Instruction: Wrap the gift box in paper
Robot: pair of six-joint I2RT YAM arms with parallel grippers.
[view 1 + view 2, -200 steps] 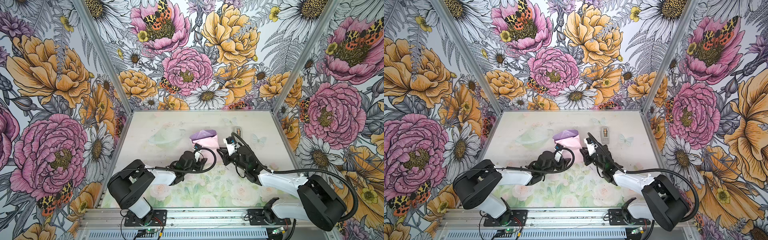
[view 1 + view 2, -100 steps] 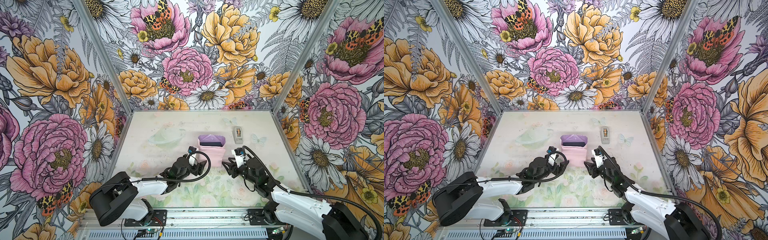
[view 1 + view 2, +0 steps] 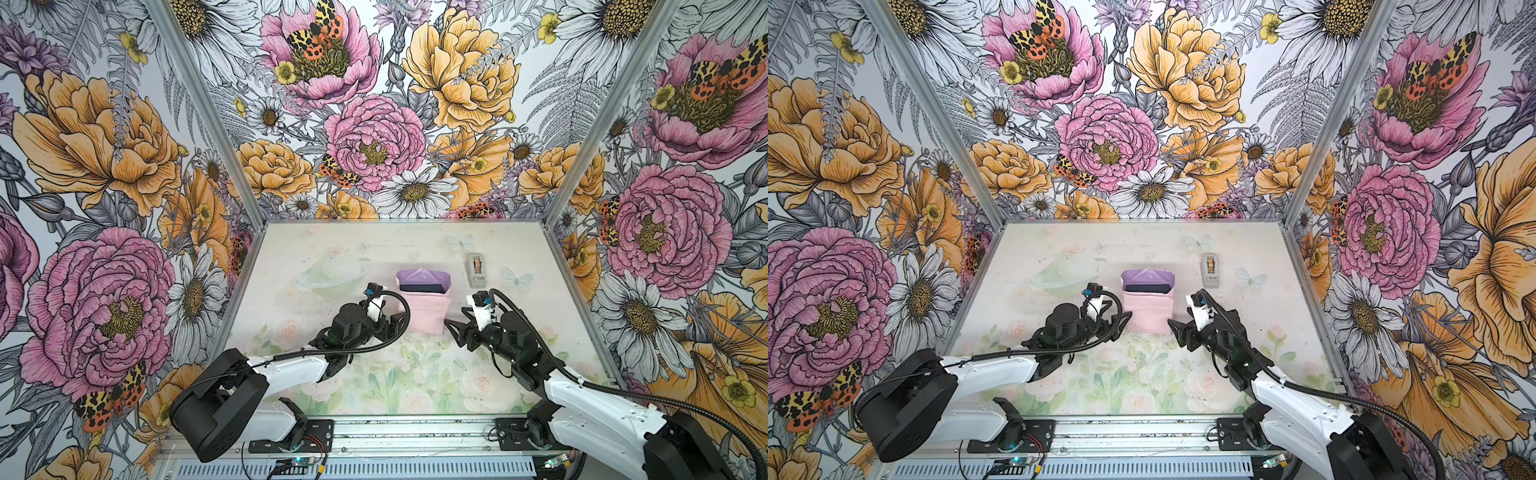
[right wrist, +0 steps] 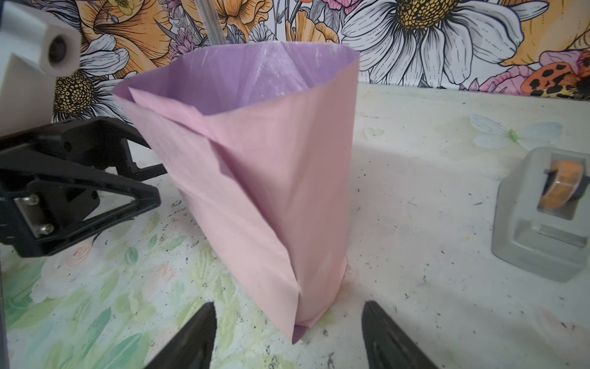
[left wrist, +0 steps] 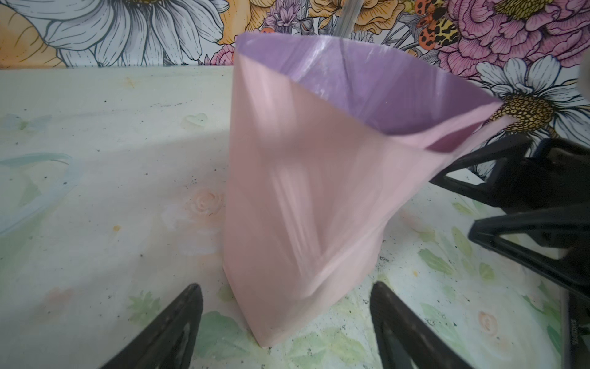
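The paper (image 3: 422, 313) is standing folded up around the gift box (image 3: 420, 287), mid-tabletop (image 3: 332, 249).
The left gripper (image 3: 397, 324) and right gripper (image 3: 453, 330) are gaping wide and gripping nothing, flanking the paper's pink fold on the side toward the near edge.

The paper (image 3: 422, 316) is pale pink outside and lilac-purple inside. The gift box (image 3: 420, 287) shows dark navy. The tape dispenser (image 4: 539, 249) is translucent grey, its tape roll (image 4: 562, 185) orange. The table (image 3: 332, 249) is cream, printed with faded green leaves, pink roses and pale butterflies. The walls (image 3: 374, 137) carry pink, orange and white flowers with orange-black moths.
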